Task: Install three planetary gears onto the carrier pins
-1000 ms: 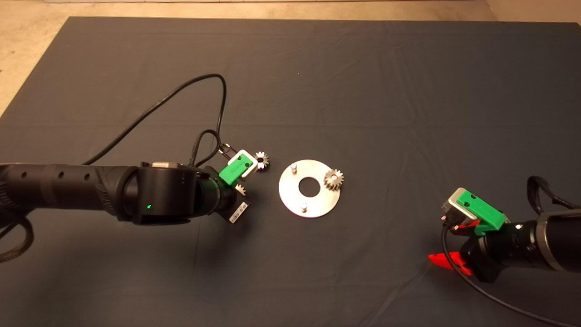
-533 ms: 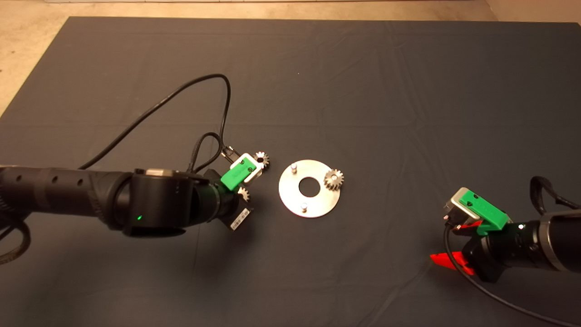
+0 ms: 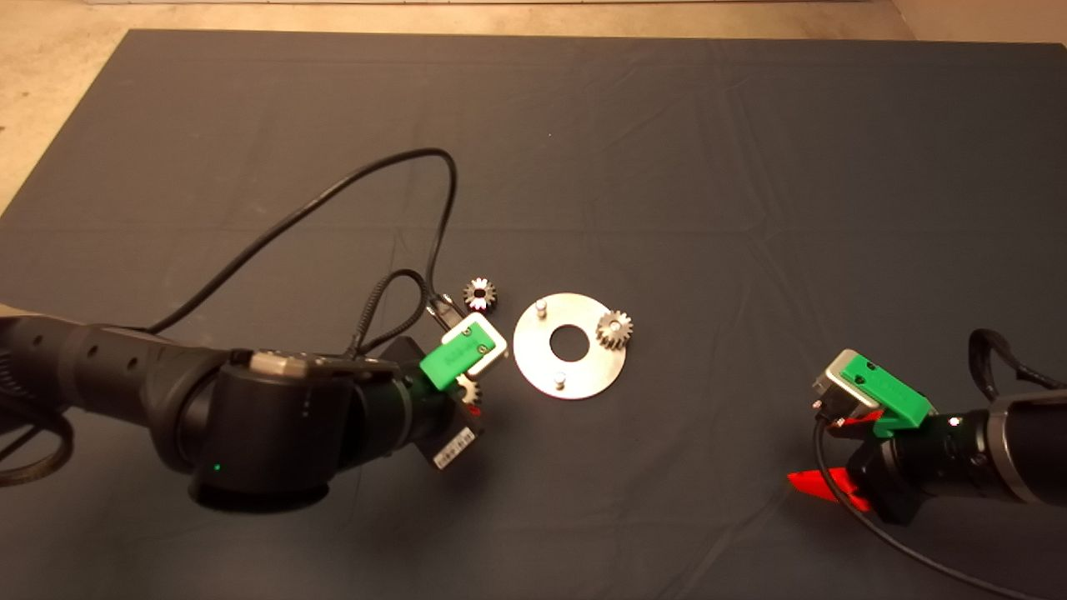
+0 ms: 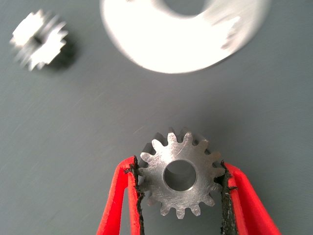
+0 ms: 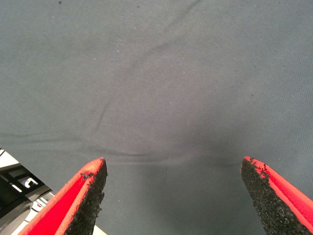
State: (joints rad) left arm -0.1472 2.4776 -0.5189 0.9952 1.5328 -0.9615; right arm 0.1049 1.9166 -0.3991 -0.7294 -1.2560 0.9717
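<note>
One gear [image 3: 614, 329] of the three already sits on a pin at the right edge of the disc [image 3: 583, 375], so about a third of the job looks done. Two pins stand bare: one [image 3: 541, 307] at the disc's far left part and one [image 3: 559, 380] at its near edge. A second gear [image 4: 179, 177] is clamped between the red fingers [image 4: 120, 196] of the left hand [image 4: 178, 196], held flat with its bore facing the wrist camera and the pads pressing on its teeth from both sides; in the head view this gear [image 3: 468, 392] peeks out under the hand's green body, just left of the disc and apart from it. The third gear [image 3: 480, 294] lies loose on the mat [image 3: 667, 167] that covers the counter, near the disc's far left side and not touching it; the left wrist view shows it [image 4: 39, 40] beside the disc's bright rim [image 4: 161, 54]. Still to do, by my reckoning: carry the held gear over a bare pin, line the bore up and lower it, then fetch and seat the last one. The right hand [image 5: 173, 196] waits at the mat's near right, well apart from the disc, fingers spread wide with nothing between them.
</note>
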